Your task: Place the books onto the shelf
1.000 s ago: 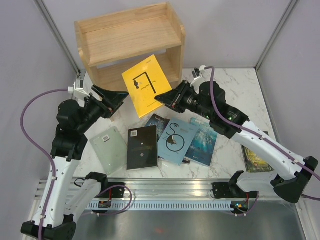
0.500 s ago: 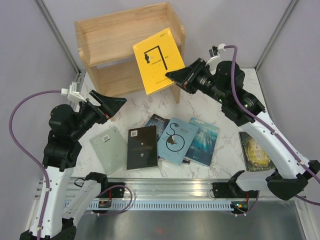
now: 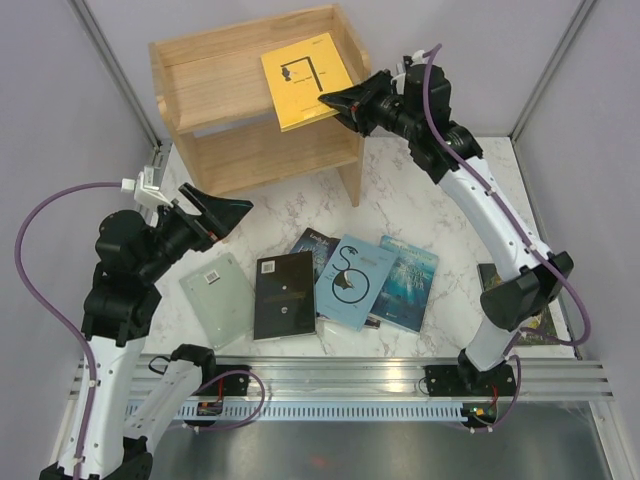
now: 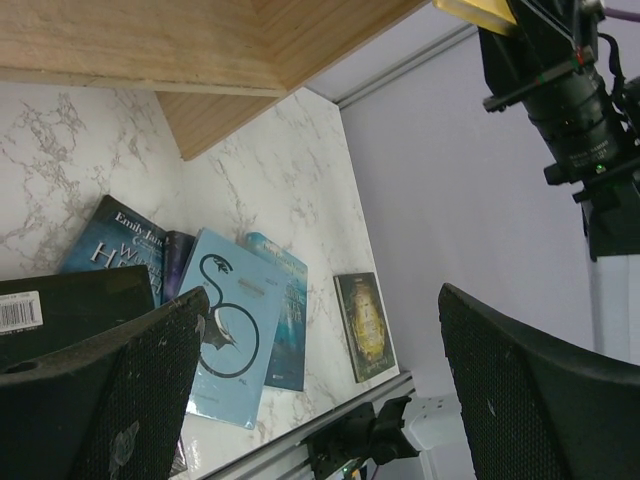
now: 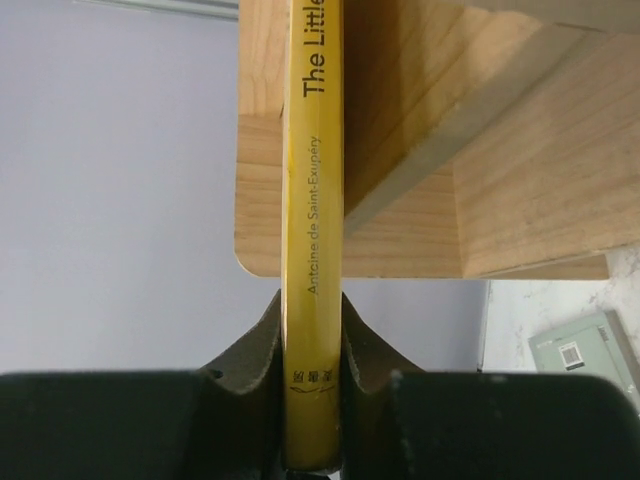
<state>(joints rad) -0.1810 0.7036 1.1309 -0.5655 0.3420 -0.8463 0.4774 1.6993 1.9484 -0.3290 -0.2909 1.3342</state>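
Note:
My right gripper (image 3: 335, 100) (image 5: 312, 310) is shut on the spine end of the yellow book (image 3: 303, 80) (image 5: 312, 200). It holds the book tilted over the right end of the wooden shelf's (image 3: 240, 38) top tier. My left gripper (image 3: 238, 212) (image 4: 322, 295) hangs open and empty above the table's left side. Flat on the marble lie the grey-green book (image 3: 215, 298), the black one (image 3: 284, 295), the light blue swirl one (image 3: 352, 280), the teal one (image 3: 405, 283) and a dark purple one (image 3: 312, 245). The green-gold book (image 4: 365, 325) lies at the right, partly behind my right arm.
The shelf's right side panel (image 3: 355, 150) stands just under the raised book. Grey walls close in the back and both sides. A metal rail (image 3: 330, 375) runs along the near table edge.
The right arm has carried the yellow book up and back, from above the table to the shelf's top tier. The left gripper has opened wider and drawn slightly left.

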